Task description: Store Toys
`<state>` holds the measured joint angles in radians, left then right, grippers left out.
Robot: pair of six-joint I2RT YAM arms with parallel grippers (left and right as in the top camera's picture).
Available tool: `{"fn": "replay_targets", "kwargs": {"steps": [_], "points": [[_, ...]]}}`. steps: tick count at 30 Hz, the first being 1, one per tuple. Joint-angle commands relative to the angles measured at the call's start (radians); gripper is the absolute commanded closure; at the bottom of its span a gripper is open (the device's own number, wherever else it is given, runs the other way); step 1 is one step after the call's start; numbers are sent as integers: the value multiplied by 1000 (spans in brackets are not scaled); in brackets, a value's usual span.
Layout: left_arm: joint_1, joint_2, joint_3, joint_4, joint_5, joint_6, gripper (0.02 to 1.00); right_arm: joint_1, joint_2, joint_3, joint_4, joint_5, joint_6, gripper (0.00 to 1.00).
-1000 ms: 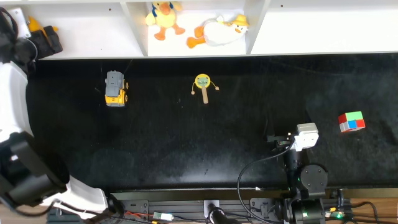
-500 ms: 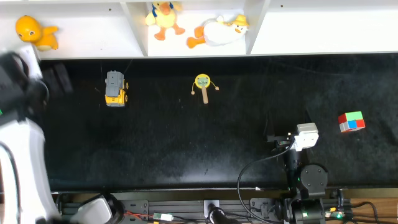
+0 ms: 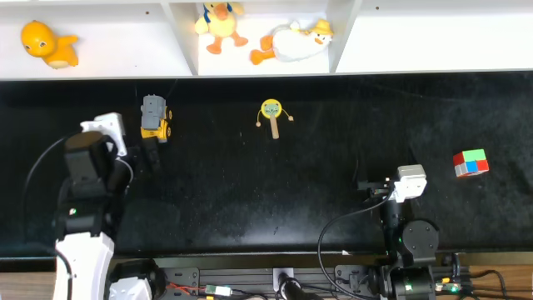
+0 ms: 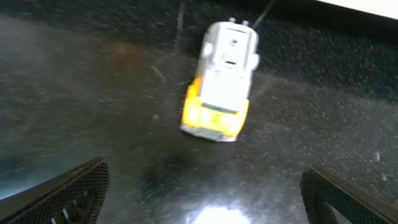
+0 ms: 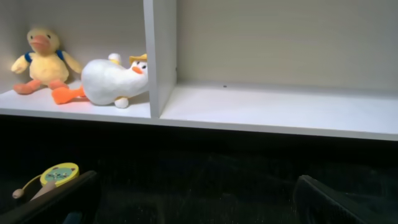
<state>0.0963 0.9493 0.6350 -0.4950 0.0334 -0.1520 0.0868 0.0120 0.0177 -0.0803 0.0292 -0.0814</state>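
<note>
1. Truck first: the toy truck (image 3: pixel 154 117) stands on the black mat (image 3: pixel 291 208), near the shelf (image 3: pixel 181 50) and in front of its left compartment. The left wrist view brings it close (image 4: pixel 221 84) – grey upper body, yellow end nearer the fingers.
2. From above, the left gripper (image 3: pixel 150 155) sits just beside the truck, on the side away from the shelf. Its own camera (image 4: pixel 205 208) adds that the fingers are spread wide, with the truck beyond them and untouched.
3. The right gripper (image 3: pixel 366 185) is on the mat's right half. Its wrist view (image 5: pixel 199 211) shows the fingers wide apart and holding nothing.
4. The top view gives the colour cube (image 3: pixel 470 162) at the mat's far right and the orange toy figure in the left compartment.
5. Top and right wrist views share the plush duck (image 3: pixel 220 21) (image 5: pixel 43 59) and white goose (image 3: pixel 296 40) (image 5: pixel 112 81) – both in the middle compartment – and the drum rattle (image 3: pixel 272 112) (image 5: pixel 53 176) on the mat before it.
</note>
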Motion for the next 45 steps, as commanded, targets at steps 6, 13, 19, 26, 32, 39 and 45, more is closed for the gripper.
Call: {"fn": "replay_targets", "kwargs": {"steps": [6,13,19,26,32,39,45], "points": [[-42,240,19,129,17,-3,18,-2,-8,-13,4,-7,7,5],[-42,278,27,221,2,126,18,-2,-8,-13,4,-7,7,7],[-42,306,39,237,-10,175,20,-2,-8,-13,4,-7,7,5],[-42,414,82,238,-15,235,20,-2,-8,-13,3,-7,7,7],[-42,480,119,251,-36,235,31,-2,-8,-13,4,-7,7,5],[-42,519,119,308,-35,230,64,-2,-8,-13,3,-7,7,7],[-42,534,119,312,-32,224,292,-2,-8,-13,4,-7,7,7]]}}
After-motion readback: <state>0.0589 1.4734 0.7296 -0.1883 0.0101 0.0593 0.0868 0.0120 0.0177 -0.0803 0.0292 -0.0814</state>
